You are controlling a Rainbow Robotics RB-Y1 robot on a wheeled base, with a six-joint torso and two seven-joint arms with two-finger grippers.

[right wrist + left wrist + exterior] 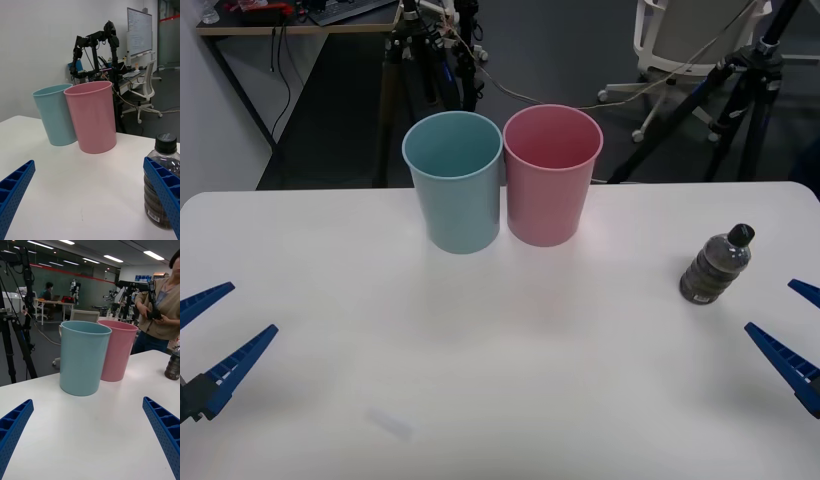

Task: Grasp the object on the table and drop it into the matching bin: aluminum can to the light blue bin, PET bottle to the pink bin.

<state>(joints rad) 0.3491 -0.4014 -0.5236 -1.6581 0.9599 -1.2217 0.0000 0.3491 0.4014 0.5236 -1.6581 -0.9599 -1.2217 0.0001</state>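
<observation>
Grippers, two. Right gripper (792,335): blue ribbed fingers spread wide, holding nothing, low over the table's right edge; in its wrist view one finger (165,191) stands in front of the bottle's body, whether touching cannot be told. Left gripper (210,335): fingers likewise spread apart, unloaded, at the table's left edge, well apart from all items.

PET bottle (717,265), one: dark ribbed body, black cap, upright on the table (510,380), right side, near the right gripper.

Bins, two, upright at the table's far middle, sides touching or nearly so: light blue bin (454,182) on the left, pink bin (551,176) on the right, between its neighbour and the bottle.
</observation>
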